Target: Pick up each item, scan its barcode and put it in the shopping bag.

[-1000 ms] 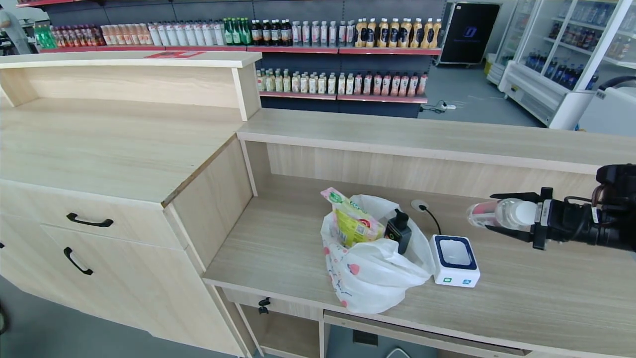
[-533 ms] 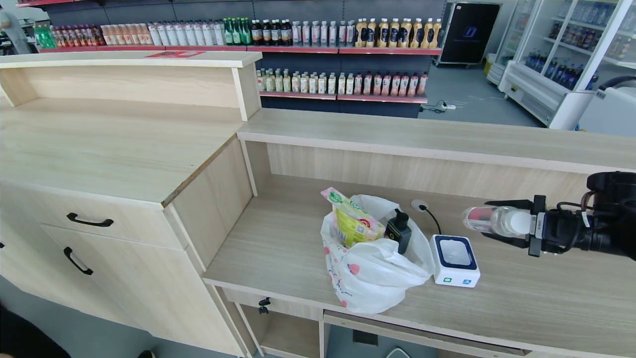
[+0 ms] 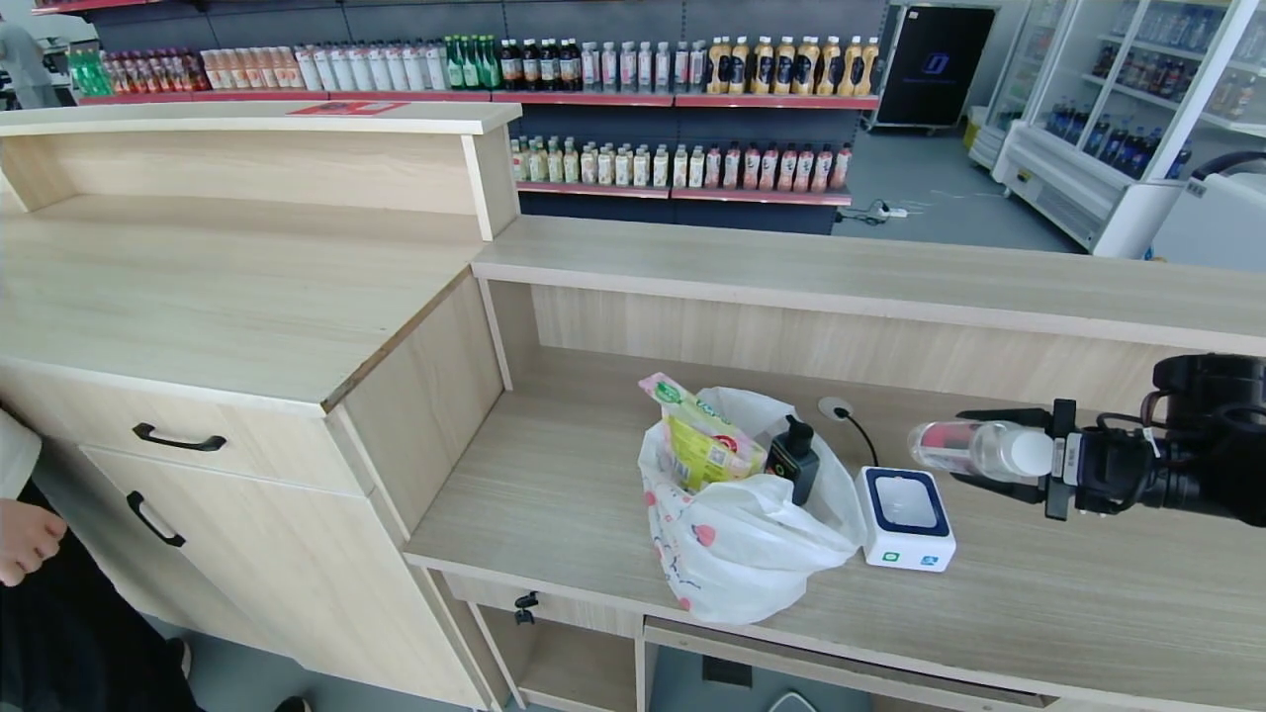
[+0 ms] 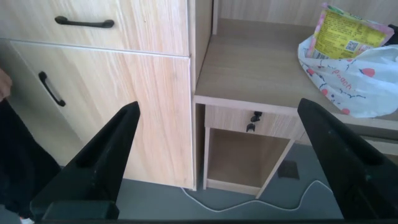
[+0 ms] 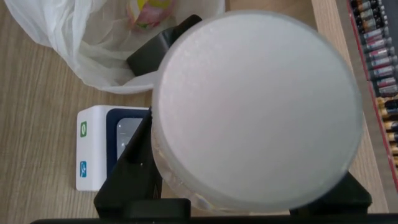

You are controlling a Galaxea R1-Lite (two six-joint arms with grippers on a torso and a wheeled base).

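The shopping bag swallows the lower halves of the snack pouch and the black pump bottle, so how they rest inside cannot be told. The clear bottle held lengthwise in the right tool has a label too small to make out. In the right wrist view its white end covers its own body and part of the scanner. The right arm runs off the head view's edge. In the left wrist view the bag is cut by the edge, and the wide-spread fingers of the left tool are cropped at their bases.

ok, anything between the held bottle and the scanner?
Nothing visible. The bottle in the right pincer hangs above and just right of the scanner. The shopping bag sits beyond the scanner.
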